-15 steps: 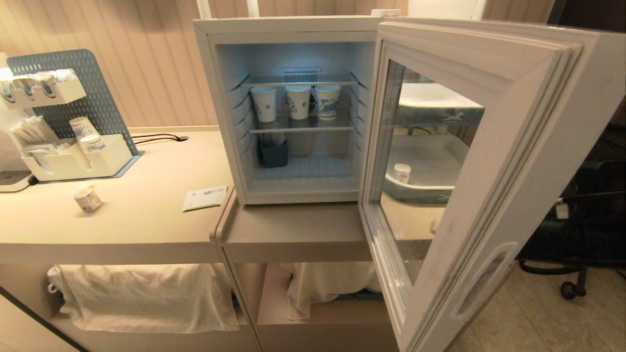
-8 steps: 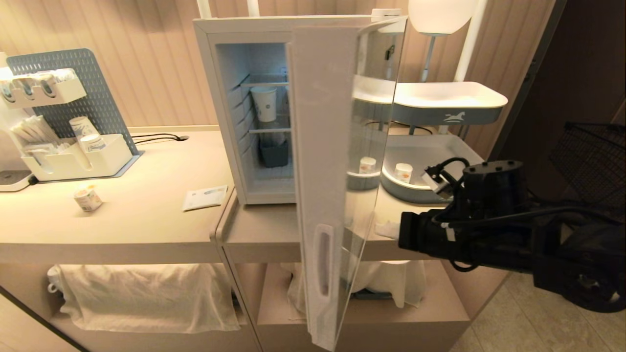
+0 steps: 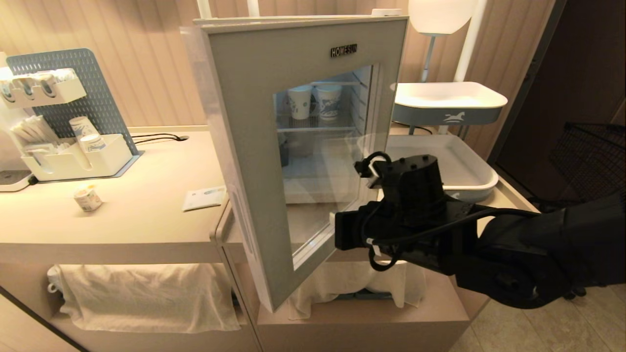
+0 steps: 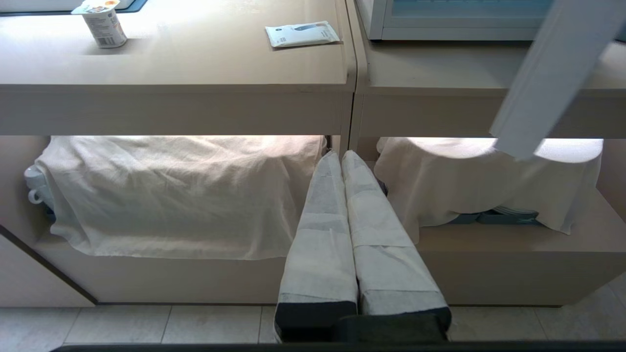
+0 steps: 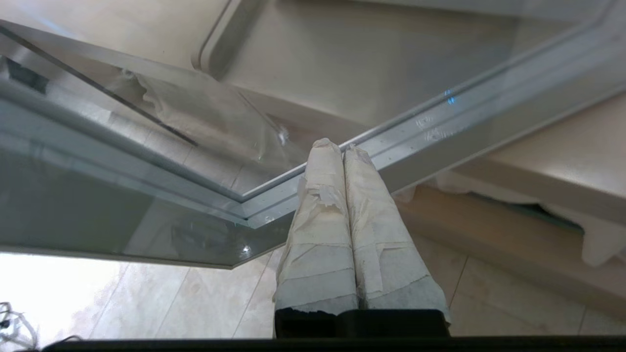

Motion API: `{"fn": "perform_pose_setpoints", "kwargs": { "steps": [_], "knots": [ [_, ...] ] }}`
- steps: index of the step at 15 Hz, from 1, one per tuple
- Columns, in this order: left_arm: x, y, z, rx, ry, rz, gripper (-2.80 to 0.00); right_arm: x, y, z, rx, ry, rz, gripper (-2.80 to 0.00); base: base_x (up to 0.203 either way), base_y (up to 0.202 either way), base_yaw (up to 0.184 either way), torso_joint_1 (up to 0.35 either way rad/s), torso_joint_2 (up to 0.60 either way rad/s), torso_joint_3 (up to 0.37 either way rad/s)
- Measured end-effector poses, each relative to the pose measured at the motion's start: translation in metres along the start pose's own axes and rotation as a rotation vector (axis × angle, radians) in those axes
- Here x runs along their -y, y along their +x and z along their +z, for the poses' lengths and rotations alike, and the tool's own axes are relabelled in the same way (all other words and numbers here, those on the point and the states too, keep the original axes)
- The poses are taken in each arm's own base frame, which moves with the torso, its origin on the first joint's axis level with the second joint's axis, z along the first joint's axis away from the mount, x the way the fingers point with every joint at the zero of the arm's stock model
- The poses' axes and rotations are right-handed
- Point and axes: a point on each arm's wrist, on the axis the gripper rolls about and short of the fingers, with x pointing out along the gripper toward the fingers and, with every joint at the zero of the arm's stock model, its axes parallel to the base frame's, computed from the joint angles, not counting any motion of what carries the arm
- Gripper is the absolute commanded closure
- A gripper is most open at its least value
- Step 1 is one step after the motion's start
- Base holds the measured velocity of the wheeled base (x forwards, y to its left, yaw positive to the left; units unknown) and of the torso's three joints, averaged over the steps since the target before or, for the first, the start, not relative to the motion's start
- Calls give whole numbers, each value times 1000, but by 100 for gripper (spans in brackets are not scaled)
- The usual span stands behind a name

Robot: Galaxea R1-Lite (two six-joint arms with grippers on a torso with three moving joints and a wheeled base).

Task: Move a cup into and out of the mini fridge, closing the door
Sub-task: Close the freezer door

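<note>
Against the glass-paned grey door (image 3: 254,122), the tape-wrapped right end effector (image 5: 342,151) presses, fingers together.

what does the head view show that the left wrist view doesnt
Only the head view: the door front with HOMESUN lettering, paper cups behind its glass, the organiser rack, and the right arm with its claw against the door's lower glass.

Only the left wrist view: the shut left claw hanging low before the cloth-draped shelf.

Both: the cup and the flat packet on the counter.
</note>
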Motion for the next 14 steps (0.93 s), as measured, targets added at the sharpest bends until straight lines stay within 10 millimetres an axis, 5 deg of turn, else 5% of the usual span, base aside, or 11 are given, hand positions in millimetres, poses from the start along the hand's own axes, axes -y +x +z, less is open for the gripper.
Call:
{"fn": "perform_pose_setpoints", "kwargs": {
  "steps": [5,10,14],
  "knots": [
    [0,0,0,0,0,0,0,-19,21,15,113,-59,-69,0,0,0,0,0,0,0],
    [0,0,0,0,0,0,0,2,55,41,235,-88,-210,0,0,0,0,0,0,0],
    [0,0,0,0,0,0,0,9,91,37,281,-140,-286,0,0,0,0,0,0,0]
  ]
}}
